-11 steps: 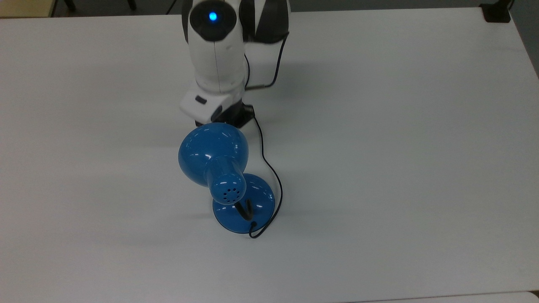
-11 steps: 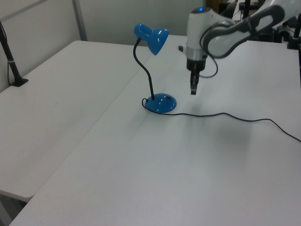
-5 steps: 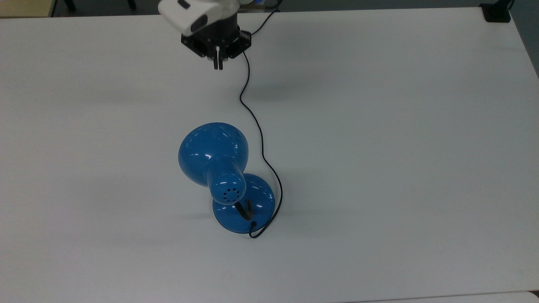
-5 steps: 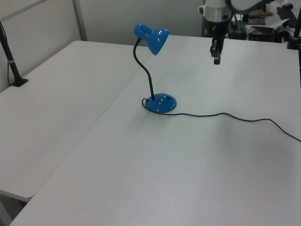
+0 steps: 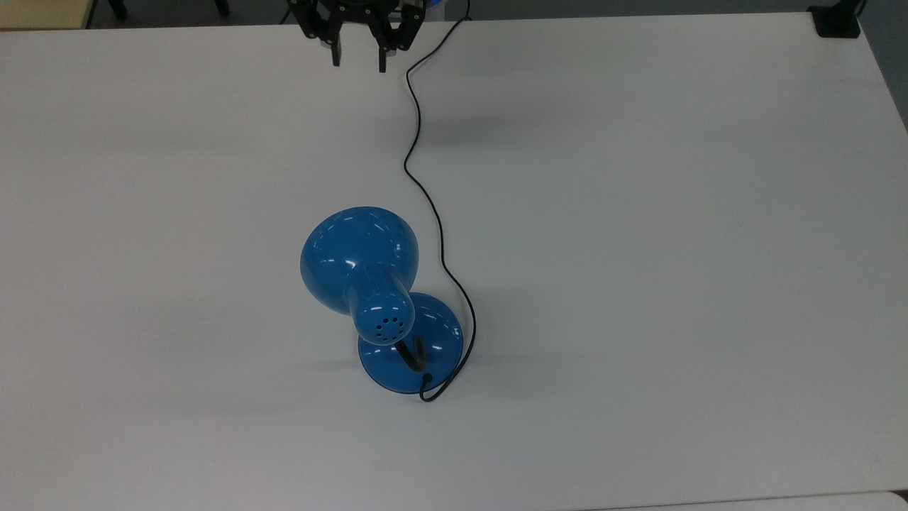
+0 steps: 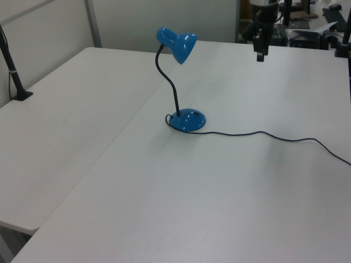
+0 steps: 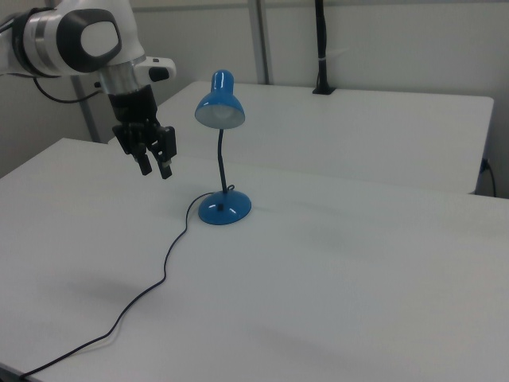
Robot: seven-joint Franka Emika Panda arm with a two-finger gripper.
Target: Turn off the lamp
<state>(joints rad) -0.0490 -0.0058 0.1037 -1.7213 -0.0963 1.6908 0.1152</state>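
My gripper (image 5: 358, 58) hangs above the table (image 5: 674, 213), fingers apart, holding nothing, well clear of the lamp (image 5: 369, 284). The lamp stands upright mid-table, its cord (image 5: 425, 206) trailing across the surface.

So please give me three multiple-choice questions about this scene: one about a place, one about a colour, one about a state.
1. In the top view, where is the gripper relative to the lamp?
A. Above it, near the top edge
B. Touching its base
C. At the bottom edge

2. What colour is the cord?
A. White
B. Black
C. Red

3. How are the fingers?
A. Closed on the cord
B. Closed on the shade
C. Open, holding nothing

Answers: 1 A, it sits at the table's far edge; 2 B, a thin black line on white; 3 C, a gap shows between them.
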